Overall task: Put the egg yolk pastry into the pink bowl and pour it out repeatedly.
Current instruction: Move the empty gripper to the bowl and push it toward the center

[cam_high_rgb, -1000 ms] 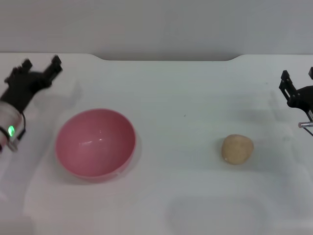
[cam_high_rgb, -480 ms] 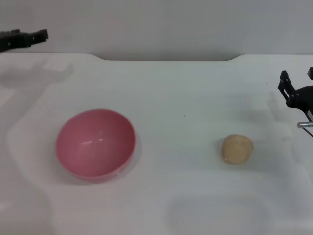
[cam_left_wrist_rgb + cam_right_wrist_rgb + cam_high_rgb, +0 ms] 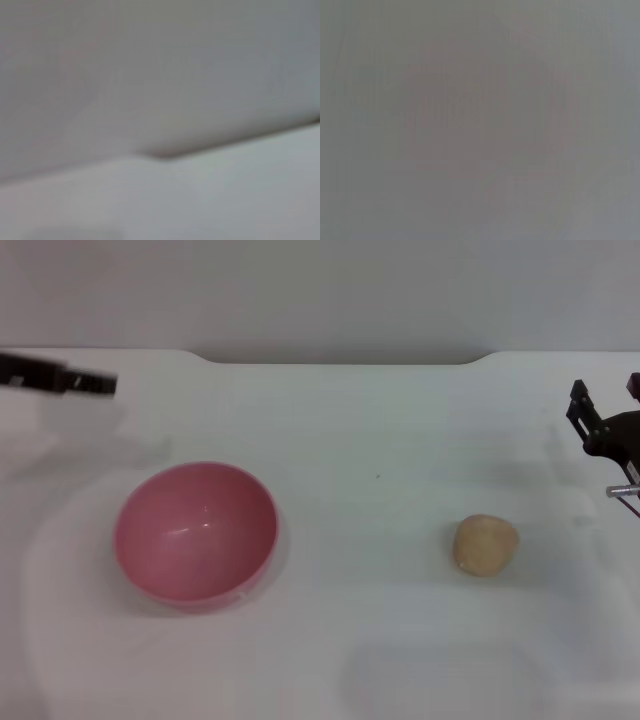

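Note:
The pink bowl [image 3: 195,532] stands upright and empty on the white table, left of centre in the head view. The egg yolk pastry [image 3: 486,544] lies on the table to the right, well apart from the bowl. My left gripper [image 3: 92,384] reaches in from the far left edge, behind and left of the bowl, seen side-on as a dark bar. My right gripper [image 3: 607,392] hangs at the far right edge, behind and right of the pastry, open and empty. Neither wrist view shows the bowl or the pastry.
The white table [image 3: 370,440] ends at a grey wall behind, with a shallow notch in the middle of its back edge [image 3: 340,360]. The left wrist view shows only the table edge [image 3: 165,156] against the wall.
My left gripper swung from beside the bowl up to the far left corner, then came down a little and inward. The right gripper, bowl and pastry have stayed put.

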`<state>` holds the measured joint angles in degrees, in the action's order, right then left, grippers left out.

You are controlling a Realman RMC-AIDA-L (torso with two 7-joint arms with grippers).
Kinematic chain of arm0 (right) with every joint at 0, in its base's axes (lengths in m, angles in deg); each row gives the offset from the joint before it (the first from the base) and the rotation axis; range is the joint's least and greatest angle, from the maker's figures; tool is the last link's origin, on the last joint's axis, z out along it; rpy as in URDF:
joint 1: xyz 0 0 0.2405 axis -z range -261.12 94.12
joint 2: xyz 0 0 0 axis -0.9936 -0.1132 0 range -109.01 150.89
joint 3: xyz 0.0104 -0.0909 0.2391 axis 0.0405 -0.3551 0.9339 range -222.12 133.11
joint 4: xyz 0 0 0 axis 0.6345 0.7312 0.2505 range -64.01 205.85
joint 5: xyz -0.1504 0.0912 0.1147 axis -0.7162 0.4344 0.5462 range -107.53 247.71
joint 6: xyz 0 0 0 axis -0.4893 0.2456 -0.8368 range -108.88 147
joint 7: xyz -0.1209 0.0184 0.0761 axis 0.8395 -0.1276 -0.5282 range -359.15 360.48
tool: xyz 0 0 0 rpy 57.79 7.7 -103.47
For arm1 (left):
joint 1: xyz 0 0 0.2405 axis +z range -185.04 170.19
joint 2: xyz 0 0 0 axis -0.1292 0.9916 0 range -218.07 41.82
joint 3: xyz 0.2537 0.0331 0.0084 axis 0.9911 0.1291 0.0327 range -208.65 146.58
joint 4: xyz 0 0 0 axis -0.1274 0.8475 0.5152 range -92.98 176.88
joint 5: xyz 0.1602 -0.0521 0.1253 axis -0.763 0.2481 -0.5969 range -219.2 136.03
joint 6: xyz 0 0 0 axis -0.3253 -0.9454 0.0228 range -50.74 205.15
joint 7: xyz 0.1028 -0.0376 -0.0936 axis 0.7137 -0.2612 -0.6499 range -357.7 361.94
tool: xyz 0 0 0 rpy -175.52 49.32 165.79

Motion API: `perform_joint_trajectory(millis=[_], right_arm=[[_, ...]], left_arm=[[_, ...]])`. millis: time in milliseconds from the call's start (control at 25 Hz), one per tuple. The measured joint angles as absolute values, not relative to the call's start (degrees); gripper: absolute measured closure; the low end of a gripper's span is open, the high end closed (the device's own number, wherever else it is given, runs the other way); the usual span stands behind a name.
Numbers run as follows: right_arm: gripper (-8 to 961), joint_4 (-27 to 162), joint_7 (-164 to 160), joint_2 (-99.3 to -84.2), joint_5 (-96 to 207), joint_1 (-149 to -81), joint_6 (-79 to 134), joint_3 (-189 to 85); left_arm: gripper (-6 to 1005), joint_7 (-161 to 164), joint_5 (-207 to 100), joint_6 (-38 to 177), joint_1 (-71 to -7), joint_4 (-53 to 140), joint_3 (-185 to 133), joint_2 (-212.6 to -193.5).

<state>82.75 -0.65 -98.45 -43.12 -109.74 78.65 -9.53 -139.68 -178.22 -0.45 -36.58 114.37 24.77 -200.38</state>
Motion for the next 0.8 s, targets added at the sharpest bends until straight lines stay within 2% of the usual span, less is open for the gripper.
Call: perform_joint_trajectory(millis=[480,800], right_arm=[[285,82.0,-0.6,-98.14,-43.1,-110.1,78.6,-6.7],[285,82.0,-0.2,-98.15,-43.0,-113.1,74.1,-6.7]], left_arm=[[143,-146.2,-181.8,-12.8,-34.9,116.9,21.1,-200.59],[143,-150.9,-185.8,-14.9,-37.2,115.8,23.1,-202.11]])
